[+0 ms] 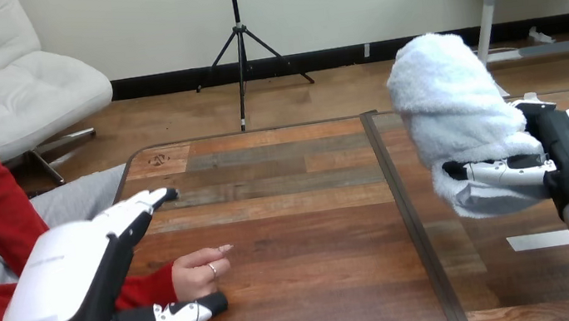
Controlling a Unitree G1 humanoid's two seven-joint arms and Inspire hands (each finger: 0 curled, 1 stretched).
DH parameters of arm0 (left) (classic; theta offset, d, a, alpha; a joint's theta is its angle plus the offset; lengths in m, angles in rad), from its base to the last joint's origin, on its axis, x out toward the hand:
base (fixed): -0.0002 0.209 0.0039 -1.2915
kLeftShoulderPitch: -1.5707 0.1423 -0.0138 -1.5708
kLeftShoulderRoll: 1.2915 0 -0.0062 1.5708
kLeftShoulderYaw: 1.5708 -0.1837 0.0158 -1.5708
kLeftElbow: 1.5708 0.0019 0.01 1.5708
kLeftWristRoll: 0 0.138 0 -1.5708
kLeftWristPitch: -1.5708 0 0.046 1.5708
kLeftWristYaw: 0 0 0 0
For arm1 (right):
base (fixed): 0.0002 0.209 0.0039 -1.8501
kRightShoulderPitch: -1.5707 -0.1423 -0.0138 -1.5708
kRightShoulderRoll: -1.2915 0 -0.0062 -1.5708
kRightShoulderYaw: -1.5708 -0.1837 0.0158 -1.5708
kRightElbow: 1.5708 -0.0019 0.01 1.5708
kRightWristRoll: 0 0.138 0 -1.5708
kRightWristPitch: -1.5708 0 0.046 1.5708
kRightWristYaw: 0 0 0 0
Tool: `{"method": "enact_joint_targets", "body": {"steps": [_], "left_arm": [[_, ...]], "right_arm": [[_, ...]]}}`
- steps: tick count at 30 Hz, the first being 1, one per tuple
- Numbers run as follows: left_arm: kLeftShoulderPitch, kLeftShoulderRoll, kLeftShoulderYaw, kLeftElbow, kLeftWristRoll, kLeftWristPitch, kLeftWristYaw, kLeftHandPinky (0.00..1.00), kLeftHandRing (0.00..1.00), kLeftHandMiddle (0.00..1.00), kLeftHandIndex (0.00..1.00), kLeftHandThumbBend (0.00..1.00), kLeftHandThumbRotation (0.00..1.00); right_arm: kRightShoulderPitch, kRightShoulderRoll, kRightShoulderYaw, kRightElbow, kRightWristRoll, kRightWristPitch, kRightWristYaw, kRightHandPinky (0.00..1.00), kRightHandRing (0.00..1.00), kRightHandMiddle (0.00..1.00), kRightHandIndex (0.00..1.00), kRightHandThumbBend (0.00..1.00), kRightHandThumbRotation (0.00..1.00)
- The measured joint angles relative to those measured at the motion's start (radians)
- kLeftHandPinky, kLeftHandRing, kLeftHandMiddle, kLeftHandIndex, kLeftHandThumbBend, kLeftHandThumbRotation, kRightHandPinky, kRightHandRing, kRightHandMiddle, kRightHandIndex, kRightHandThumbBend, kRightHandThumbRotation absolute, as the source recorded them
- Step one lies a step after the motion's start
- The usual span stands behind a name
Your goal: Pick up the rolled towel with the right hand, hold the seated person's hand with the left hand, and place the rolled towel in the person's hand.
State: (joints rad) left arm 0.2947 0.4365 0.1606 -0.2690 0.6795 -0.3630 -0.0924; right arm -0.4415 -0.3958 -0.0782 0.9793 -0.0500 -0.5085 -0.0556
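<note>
A white fluffy rolled towel (454, 107) is held up above the right half of the table, with my right hand (559, 151) shut on it, fingers curled round its lower part. At the left, my left hand (83, 277) stands open, its fingers straight over the person's wrist and its thumb stretched along the table below the person's hand (199, 273). That hand rests on the table in a loose curl, with a red sleeve behind it. I cannot tell whether my left hand touches the wrist.
The wooden table (296, 209) has a dark seam (407, 219) running front to back between my two hands. A strip of white tape (532, 241) lies on the table near my right forearm.
</note>
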Motion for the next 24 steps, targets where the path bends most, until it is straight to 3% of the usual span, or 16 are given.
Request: {"method": "enact_joint_targets", "body": {"steps": [24], "left_arm": [[-0.072, 0.042, -0.07, 0.108, 0.089, 0.023, 0.03, 0.9, 0.91, 0.93, 0.89, 0.89, 0.53]], "right_arm": [[0.049, 0.002, -0.004, -0.074, 0.002, 0.003, 0.032, 0.34, 0.38, 0.41, 0.42, 0.86, 0.0]]}}
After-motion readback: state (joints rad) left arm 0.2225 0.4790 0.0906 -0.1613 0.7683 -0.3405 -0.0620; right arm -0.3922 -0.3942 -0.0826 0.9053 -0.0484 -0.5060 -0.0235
